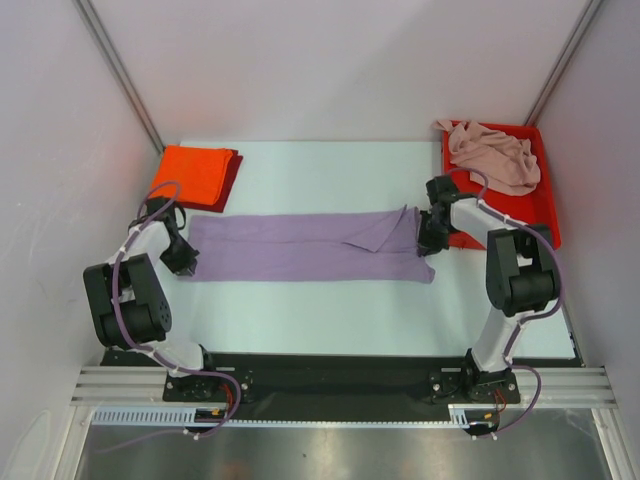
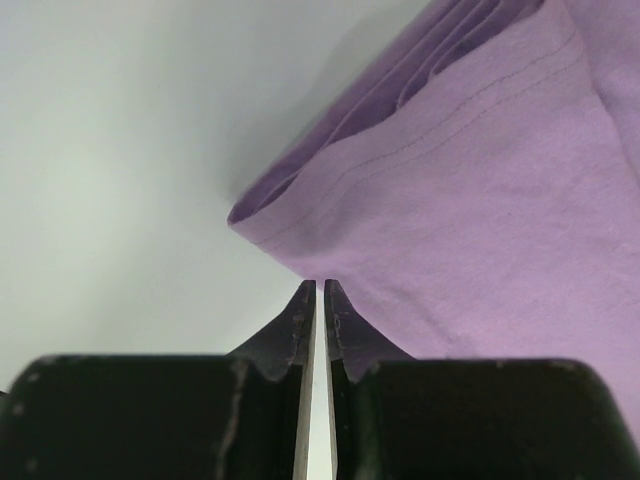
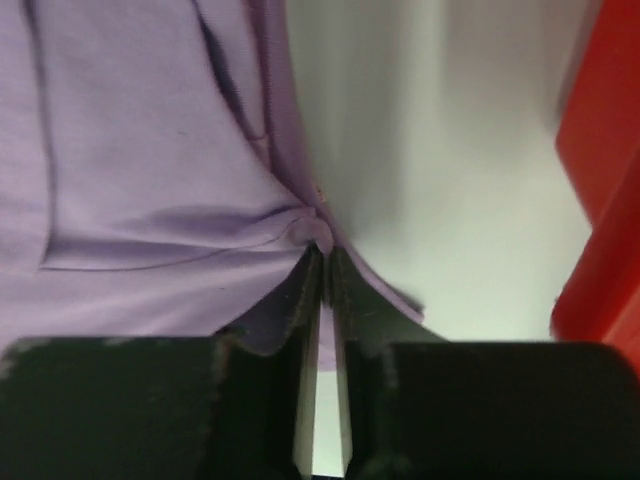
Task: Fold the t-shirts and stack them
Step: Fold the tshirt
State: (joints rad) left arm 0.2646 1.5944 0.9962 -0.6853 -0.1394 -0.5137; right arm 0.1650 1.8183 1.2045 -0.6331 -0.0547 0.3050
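Tray (image 1: 548, 222) one, t-shirts (image 1: 300, 250) four

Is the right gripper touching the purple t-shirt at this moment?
Touching. In the right wrist view the right gripper has its jaws shut on a bunched edge of the purple t-shirt, and the cloth is pinched between them.

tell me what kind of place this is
Likely a robot lab cell: plain white walls box in the table, two arms are bolted to a metal rail, and a lavender shirt lies stretched between them.
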